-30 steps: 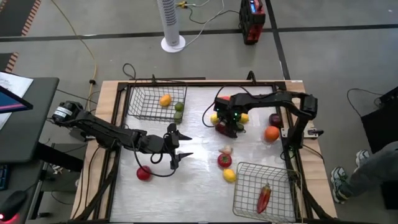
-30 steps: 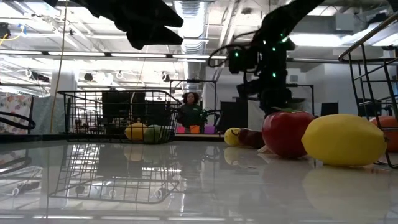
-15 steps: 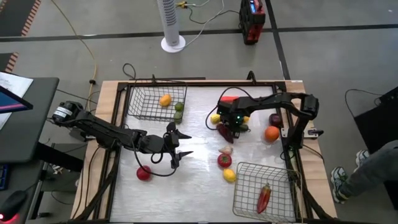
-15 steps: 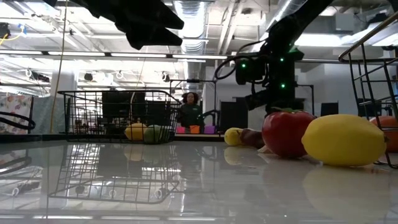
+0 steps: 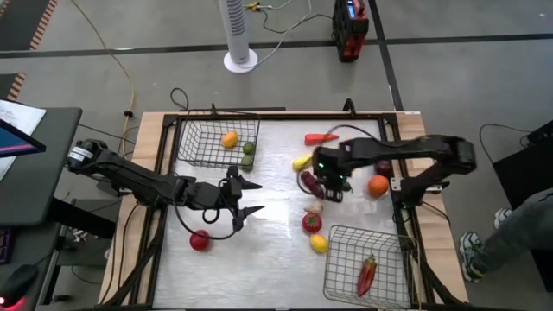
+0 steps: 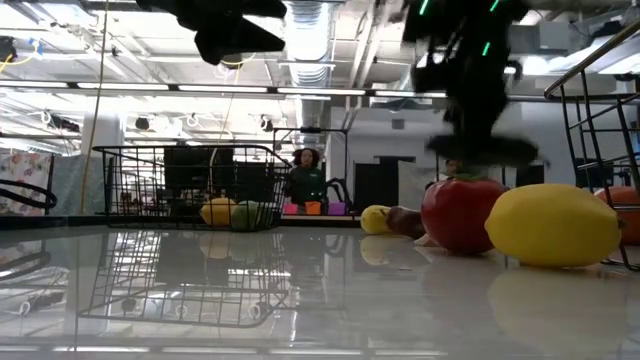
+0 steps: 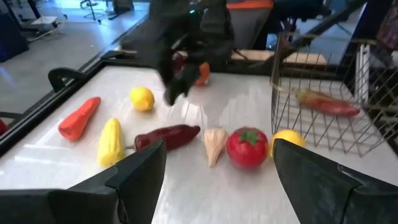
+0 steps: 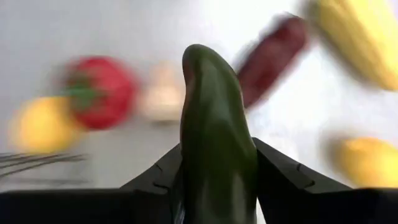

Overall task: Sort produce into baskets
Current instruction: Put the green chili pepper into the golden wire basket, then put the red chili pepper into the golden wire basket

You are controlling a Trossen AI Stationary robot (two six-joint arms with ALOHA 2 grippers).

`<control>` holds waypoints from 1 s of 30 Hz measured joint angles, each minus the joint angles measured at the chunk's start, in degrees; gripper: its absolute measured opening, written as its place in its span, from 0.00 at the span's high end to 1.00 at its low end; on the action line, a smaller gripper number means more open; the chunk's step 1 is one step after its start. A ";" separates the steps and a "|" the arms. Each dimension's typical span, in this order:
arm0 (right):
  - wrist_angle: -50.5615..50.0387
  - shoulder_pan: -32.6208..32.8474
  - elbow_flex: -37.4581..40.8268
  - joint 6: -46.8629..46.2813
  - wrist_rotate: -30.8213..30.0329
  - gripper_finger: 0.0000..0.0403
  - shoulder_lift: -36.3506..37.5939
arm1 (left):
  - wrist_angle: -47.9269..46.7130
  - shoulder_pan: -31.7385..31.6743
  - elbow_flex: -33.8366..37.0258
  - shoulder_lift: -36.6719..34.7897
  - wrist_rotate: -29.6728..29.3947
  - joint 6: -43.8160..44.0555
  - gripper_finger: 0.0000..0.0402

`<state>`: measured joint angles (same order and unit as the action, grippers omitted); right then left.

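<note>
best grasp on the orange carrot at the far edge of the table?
Grip the carrot across its thicker middle, coming straight down from above. It lies flat on the table, apart from the corn and other produce, so the fingers can likely straddle its narrow width. The tapered tip would probably slip. The left gripper is open; the right gripper holds a cucumber.

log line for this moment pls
right gripper: shut on green cucumber, above table centre | left gripper: open, waiting | far basket: three fruits | near basket: red pepper
</note>
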<state>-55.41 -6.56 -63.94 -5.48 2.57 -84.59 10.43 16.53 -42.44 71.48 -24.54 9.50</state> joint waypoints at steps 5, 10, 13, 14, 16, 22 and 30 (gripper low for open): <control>-0.06 10.03 -0.42 -10.01 1.40 0.59 10.22 | -0.46 0.00 0.00 -1.80 -1.24 0.26 0.29; 0.24 20.59 -0.50 -22.18 0.74 0.61 17.29 | -0.39 -0.33 0.00 -2.18 -1.81 0.83 0.29; 0.15 27.48 -0.50 -28.54 0.00 0.57 17.98 | -0.39 -0.57 0.00 -2.18 -1.84 1.79 0.29; 0.07 29.70 -0.50 -30.40 -0.66 0.56 17.75 | -0.43 -0.59 0.00 -2.18 -1.82 1.94 0.29; -0.59 33.98 -0.50 -33.89 -1.43 0.52 16.52 | -0.47 -0.63 0.00 -2.18 -1.83 2.19 0.29; -1.87 42.19 -0.48 -42.25 -2.58 0.45 10.29 | -0.65 -0.61 0.00 -2.18 -1.81 2.28 0.29; -9.37 41.16 -0.52 -44.24 -0.70 0.32 8.62 | -0.73 -0.61 0.00 -2.18 -1.21 2.47 0.29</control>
<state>-64.78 34.59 -64.47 -49.71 1.87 -75.97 9.71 15.92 -42.44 69.30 -25.74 11.97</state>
